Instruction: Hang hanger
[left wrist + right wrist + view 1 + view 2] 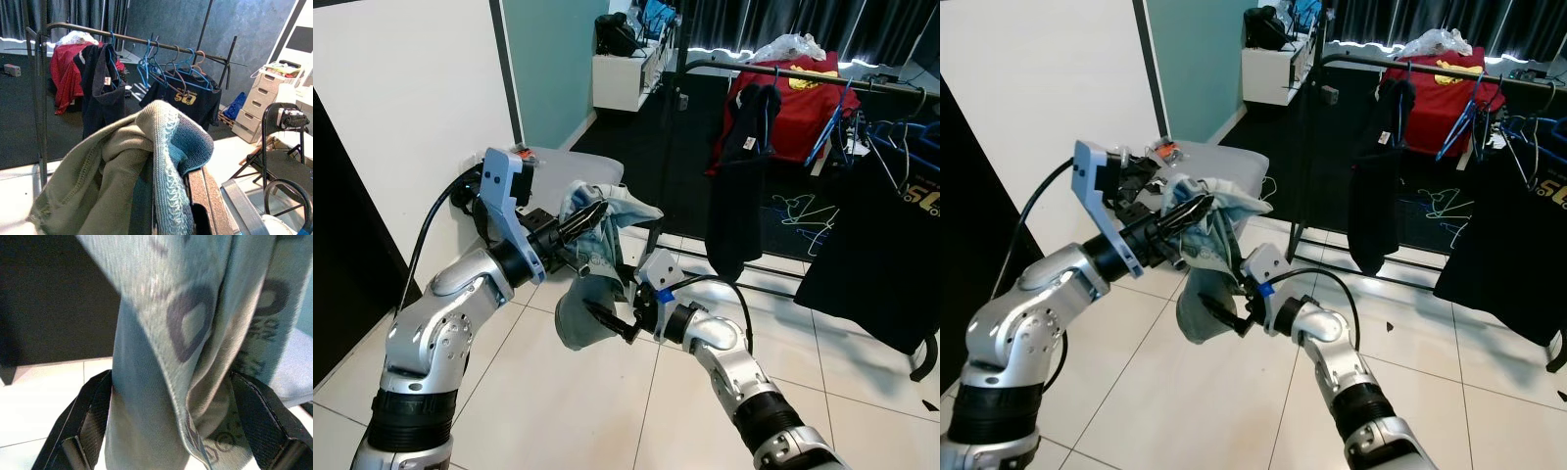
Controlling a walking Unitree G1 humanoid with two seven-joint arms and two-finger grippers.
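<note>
White tile floor (558, 392), clothes rack (803, 73) behind.
Left hand (592, 217) clamps grey garment (592, 284); right hand (607, 318) open around its hem.

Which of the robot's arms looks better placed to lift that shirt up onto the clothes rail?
Probably the left. The left gripper grips the top of the grey-green garment and is raised toward the rail. The right gripper sits lower, its open fingers around the hanging cloth.

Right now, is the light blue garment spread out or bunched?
Bunched. The garment hangs in folds from the left pincer, which is shut on its top; the right pincer's open fingers straddle its lower part.
</note>
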